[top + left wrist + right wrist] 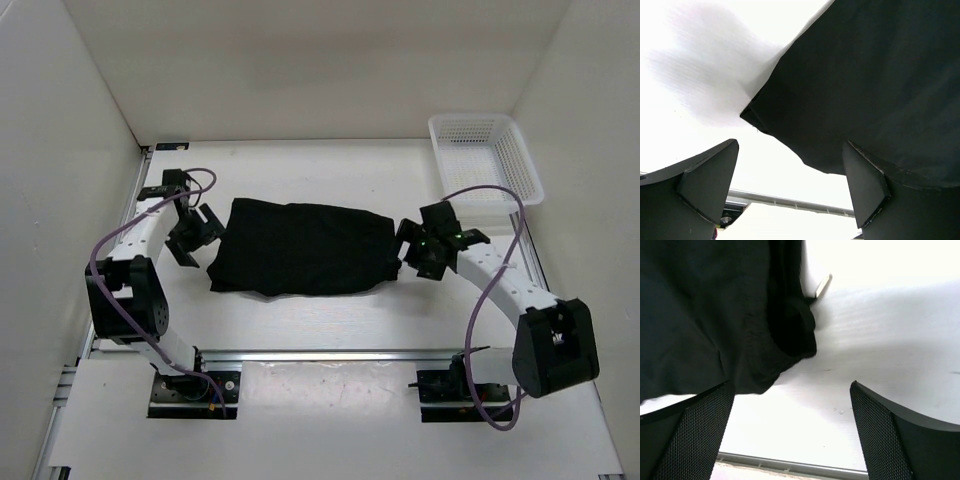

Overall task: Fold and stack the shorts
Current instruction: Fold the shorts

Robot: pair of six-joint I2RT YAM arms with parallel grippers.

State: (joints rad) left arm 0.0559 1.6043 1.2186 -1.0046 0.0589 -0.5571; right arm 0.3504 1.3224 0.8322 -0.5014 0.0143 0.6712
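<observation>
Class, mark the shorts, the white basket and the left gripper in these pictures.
shorts (300,248), top external view, middle of the fabric.
white basket (485,160), top external view, bare mesh floor.
left gripper (203,238), top external view, midway between its fingertips.

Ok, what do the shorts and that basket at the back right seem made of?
The shorts: soft matte black cloth; it drapes, folds and puckers at a gathered edge. The basket: probably rigid white plastic, judging by its even moulded mesh walls.
</observation>
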